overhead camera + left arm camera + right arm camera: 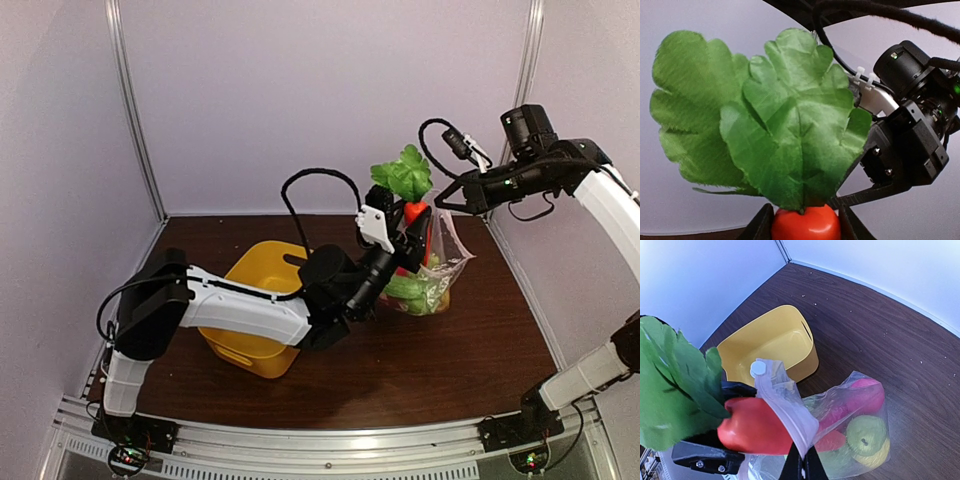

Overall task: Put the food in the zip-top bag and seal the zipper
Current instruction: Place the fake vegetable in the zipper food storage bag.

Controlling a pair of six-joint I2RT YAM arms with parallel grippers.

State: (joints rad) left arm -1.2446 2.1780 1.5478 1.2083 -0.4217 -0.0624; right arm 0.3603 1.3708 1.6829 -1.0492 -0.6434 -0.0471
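Note:
My left gripper (407, 228) is opening around an orange-red carrot (414, 213) that is upright, its green leafy top (404, 172) up, at the mouth of the clear zip-top bag (440, 272). In the left wrist view the leaves (765, 125) fill the frame above the carrot's head (805, 225). My right gripper (801, 466) is shut on the bag's zipper strip (785, 410) and holds the mouth up. The carrot (755, 427) sits against that strip. The bag holds a green fruit (866, 434), a yellow lemon (876, 458) and a magenta piece (860, 397).
A yellow tub (250, 310) stands left of the bag, under my left arm; in the right wrist view the tub (770, 345) looks empty. The brown table (450, 350) is walled at the back and sides.

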